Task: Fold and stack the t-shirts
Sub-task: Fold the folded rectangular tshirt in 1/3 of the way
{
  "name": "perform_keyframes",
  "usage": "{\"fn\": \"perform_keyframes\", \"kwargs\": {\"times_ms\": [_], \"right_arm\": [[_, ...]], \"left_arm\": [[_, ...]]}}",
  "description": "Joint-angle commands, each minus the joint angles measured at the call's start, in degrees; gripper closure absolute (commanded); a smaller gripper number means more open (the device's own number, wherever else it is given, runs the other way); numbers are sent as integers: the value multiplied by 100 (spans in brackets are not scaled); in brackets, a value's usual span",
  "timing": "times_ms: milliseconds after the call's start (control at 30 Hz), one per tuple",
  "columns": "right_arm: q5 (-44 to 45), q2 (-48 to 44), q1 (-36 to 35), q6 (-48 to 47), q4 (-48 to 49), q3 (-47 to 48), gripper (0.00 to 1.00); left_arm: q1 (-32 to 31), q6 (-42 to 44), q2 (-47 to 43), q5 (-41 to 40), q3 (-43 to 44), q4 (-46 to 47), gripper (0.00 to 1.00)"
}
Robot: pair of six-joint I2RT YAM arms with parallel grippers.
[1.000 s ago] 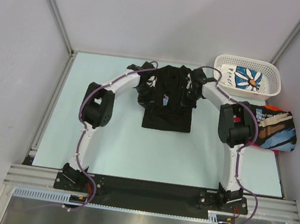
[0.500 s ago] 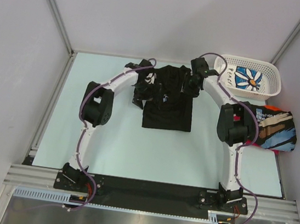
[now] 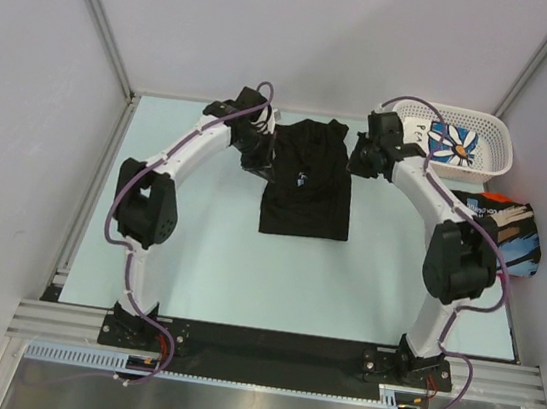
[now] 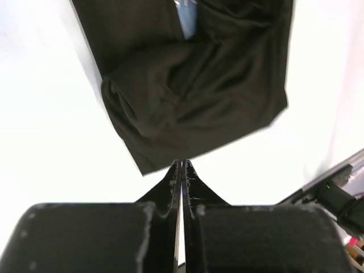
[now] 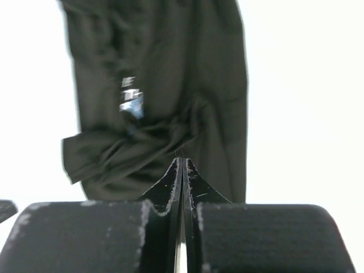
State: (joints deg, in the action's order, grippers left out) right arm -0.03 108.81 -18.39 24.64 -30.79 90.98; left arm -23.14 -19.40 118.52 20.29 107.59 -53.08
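Note:
A black t-shirt [image 3: 305, 178] lies flat in the middle of the table, folded into a long narrow shape, with a small light-blue label showing [image 3: 300, 179]. My left gripper [image 3: 262, 159] is shut and holds nothing, at the shirt's upper left edge. In the left wrist view its tips [image 4: 182, 165] sit just off the shirt's hem [image 4: 193, 96]. My right gripper [image 3: 361, 163] is also shut and holds nothing, at the upper right edge. In the right wrist view its tips [image 5: 182, 161] hover over the creased black cloth [image 5: 165, 85].
A white lattice basket [image 3: 487, 170] at the back right holds a white t-shirt with a blue daisy print [image 3: 453, 142]. A folded black t-shirt with brush-stroke print [image 3: 506, 240] lies at the right edge, beside my right elbow. Grey walls surround the table.
Both grippers have risen above the shirt's upper corners, elbows spreading wide. The shirt's upper part now lies narrower, with the sleeves tucked in.

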Motion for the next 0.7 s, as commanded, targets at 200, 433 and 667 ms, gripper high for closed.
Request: {"fn": "perform_keyframes", "kwargs": {"times_ms": [200, 433, 667], "right_arm": [[-972, -450, -15, 199, 372, -871, 100], [-1148, 192, -50, 208, 179, -495, 100], [-1324, 623, -138, 172, 55, -204, 100]], "left_arm": [[20, 243, 180, 212, -1117, 228, 100], [2, 217, 391, 194, -1170, 430, 100], [2, 129, 602, 265, -670, 351, 100]]}}
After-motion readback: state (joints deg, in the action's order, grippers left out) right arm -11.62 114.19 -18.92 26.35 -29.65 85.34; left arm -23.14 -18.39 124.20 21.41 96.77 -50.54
